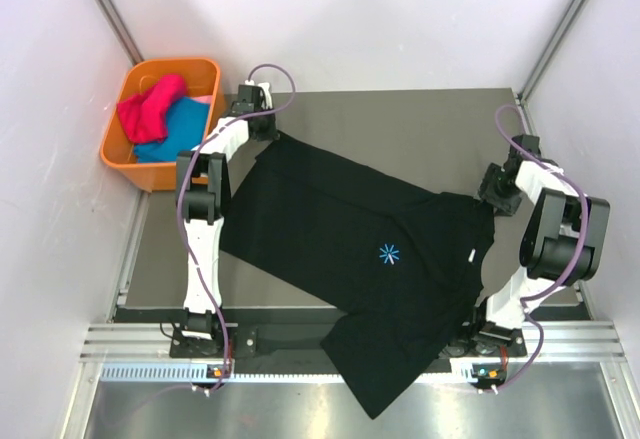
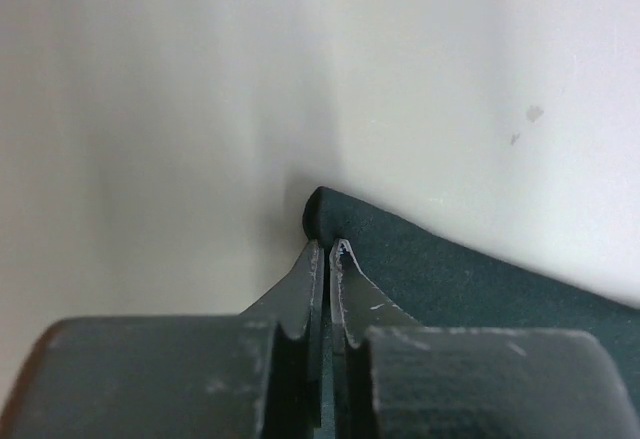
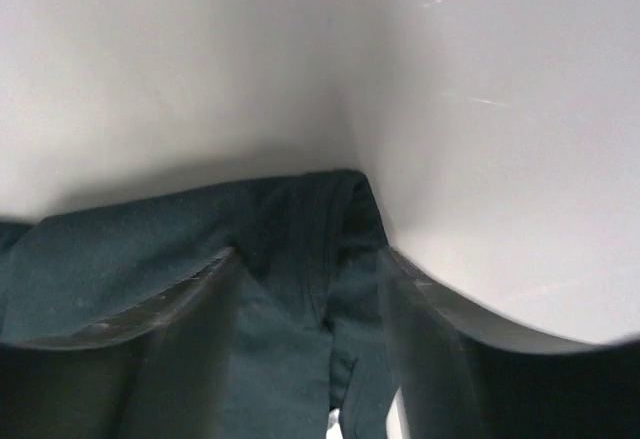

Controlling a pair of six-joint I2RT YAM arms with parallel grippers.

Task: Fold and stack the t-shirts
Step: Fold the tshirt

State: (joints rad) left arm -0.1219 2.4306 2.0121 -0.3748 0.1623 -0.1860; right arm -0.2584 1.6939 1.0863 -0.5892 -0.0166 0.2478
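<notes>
A black t-shirt (image 1: 340, 229) with a small blue star print lies spread slantwise across the dark table (image 1: 420, 124). Its lower end hangs over the near edge. My left gripper (image 1: 262, 127) is at the shirt's far-left corner. In the left wrist view it (image 2: 328, 247) is shut, with the shirt's edge (image 2: 450, 269) pinched at the fingertips. My right gripper (image 1: 496, 194) is at the shirt's right corner. In the right wrist view it (image 3: 308, 254) is open, and bunched shirt fabric (image 3: 150, 239) lies between its fingers.
An orange bin (image 1: 112, 137) stands on the table's far-left corner. It holds a red garment (image 1: 150, 107) and a blue one (image 1: 178, 124). White walls close in the table on the left, back and right.
</notes>
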